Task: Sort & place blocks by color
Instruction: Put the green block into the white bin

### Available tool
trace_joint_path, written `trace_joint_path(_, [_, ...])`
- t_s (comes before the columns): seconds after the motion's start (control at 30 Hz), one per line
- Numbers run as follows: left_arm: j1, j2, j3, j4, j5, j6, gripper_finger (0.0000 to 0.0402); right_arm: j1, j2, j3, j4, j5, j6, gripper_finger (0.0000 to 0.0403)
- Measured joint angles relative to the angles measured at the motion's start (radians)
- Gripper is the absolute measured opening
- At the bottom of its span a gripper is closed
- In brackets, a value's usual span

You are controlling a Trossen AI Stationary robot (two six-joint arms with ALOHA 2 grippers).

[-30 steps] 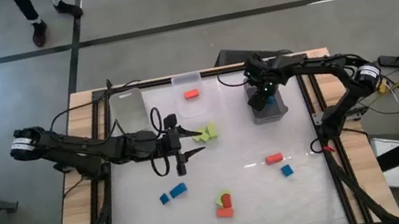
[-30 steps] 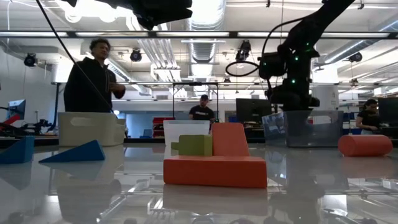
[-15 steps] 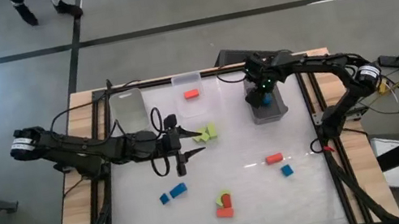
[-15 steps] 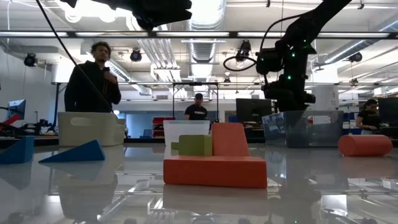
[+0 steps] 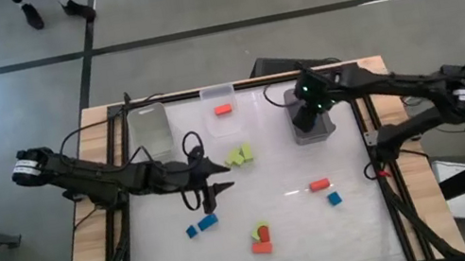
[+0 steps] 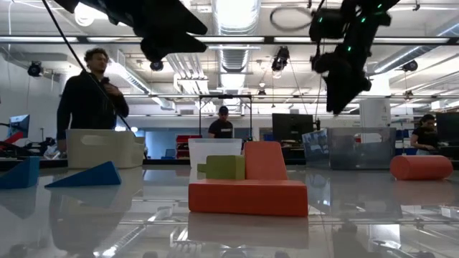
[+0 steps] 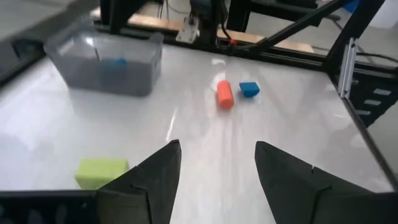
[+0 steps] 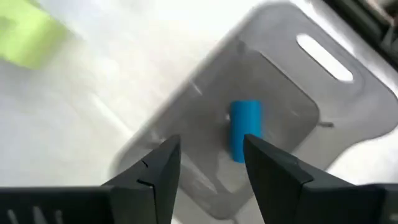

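Note:
My right gripper (image 5: 306, 114) (image 8: 208, 165) hangs open above the grey bin (image 5: 319, 130). A blue block (image 8: 244, 129) lies on that bin's floor, below and apart from the fingers. My left gripper (image 5: 214, 178) (image 7: 217, 165) stands open and nearly level over the table's middle, with nothing between its fingers. Just beyond it lie lime green blocks (image 5: 238, 155) (image 7: 102, 172). An orange-red block (image 5: 223, 109) lies in the clear bin (image 5: 218, 95). Blue blocks (image 5: 202, 224), an orange-red and green cluster (image 5: 260, 238), an orange-red cylinder (image 5: 319, 184) and a blue block (image 5: 334, 198) lie loose on the table.
A pale bin (image 5: 151, 127) stands at the far left, beside the clear bin. The table's dark frame rails (image 5: 373, 139) run along both sides. People stand in the room beyond the far edge (image 6: 90, 89). Open table surface lies between the two groups of blocks.
My right gripper has risen up out of the grey bin, still open. The blue block stays on the bin's floor. My left gripper has sunk a little and rolled about its own line over the table's middle.

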Motion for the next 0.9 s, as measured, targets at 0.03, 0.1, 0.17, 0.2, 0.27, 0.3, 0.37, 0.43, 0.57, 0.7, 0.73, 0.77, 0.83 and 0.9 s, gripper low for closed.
trace_joint_path(0.03, [-0.003, 0.0, 0.0, -0.007, 0.0, -0.019, 0.0191, 0.025, -0.025, -0.008, 0.019, 0.0, 0.014, 0.0159])
trace_joint_path(0.1, [-0.011, 0.0, 0.0, -0.016, 0.0, -0.052, 0.0191, 0.078, -0.073, -0.029, 0.066, 0.0, 0.039, 0.0154])
trace_joint_path(0.17, [-0.018, 0.0, 0.0, -0.03, 0.0, -0.087, 0.0191, 0.136, -0.119, -0.057, 0.13, 0.0, 0.066, 0.0149])
trace_joint_path(0.2, [-0.02, 0.0, 0.0, -0.039, 0.0, -0.103, 0.0191, 0.165, -0.139, -0.07, 0.164, 0.001, 0.077, 0.0146])
trace_joint_path(0.27, [-0.027, 0.0, 0.0, -0.053, 0.0, -0.143, 0.0191, 0.223, -0.172, -0.099, 0.239, 0.002, 0.089, 0.0141])
trace_joint_path(0.3, [-0.03, 0.0, 0.0, -0.06, 0.0, -0.163, 0.0191, 0.253, -0.185, -0.115, 0.281, 0.002, 0.09, 0.0138])
trace_joint_path(0.37, [-0.038, 0.003, 0.0, -0.069, -0.001, -0.2, 0.0191, 0.311, -0.209, -0.15, 0.372, 0.003, 0.094, 0.0134])
trace_joint_path(0.43, [-0.046, 0.007, 0.0, -0.089, -0.001, -0.229, 0.0191, 0.368, -0.226, -0.188, 0.469, 0.016, 0.095, 0.0132])
trace_joint_path(0.57, [-0.063, 0.024, 0.001, -0.142, -0.001, -0.291, 0.0191, 0.471, -0.235, -0.246, 0.614, 0.075, 0.092, 0.0133])
trace_joint_path(0.7, [-0.065, 0.043, 0.007, -0.217, -0.004, -0.328, 0.0191, 0.542, -0.23, -0.272, 0.675, 0.132, 0.087, 0.0132])
trace_joint_path(0.73, [-0.065, 0.053, 0.006, -0.212, -0.014, -0.316, 0.0191, 0.556, -0.228, -0.277, 0.687, 0.138, 0.085, 0.0131])
trace_joint_path(0.77, [-0.065, 0.065, 0.006, -0.206, -0.03, -0.295, 0.0191, 0.567, -0.228, -0.281, 0.689, 0.143, 0.084, 0.013])
trace_joint_path(0.83, [-0.064, 0.094, 0.008, -0.19, -0.078, -0.245, 0.0191, 0.588, -0.224, -0.283, 0.689, 0.159, 0.082, 0.0127])
trace_joint_path(0.9, [-0.062, 0.131, 0.008, -0.128, -0.13, -0.178, 0.0191, 0.602, -0.22, -0.283, 0.69, 0.16, 0.077, 0.0124])
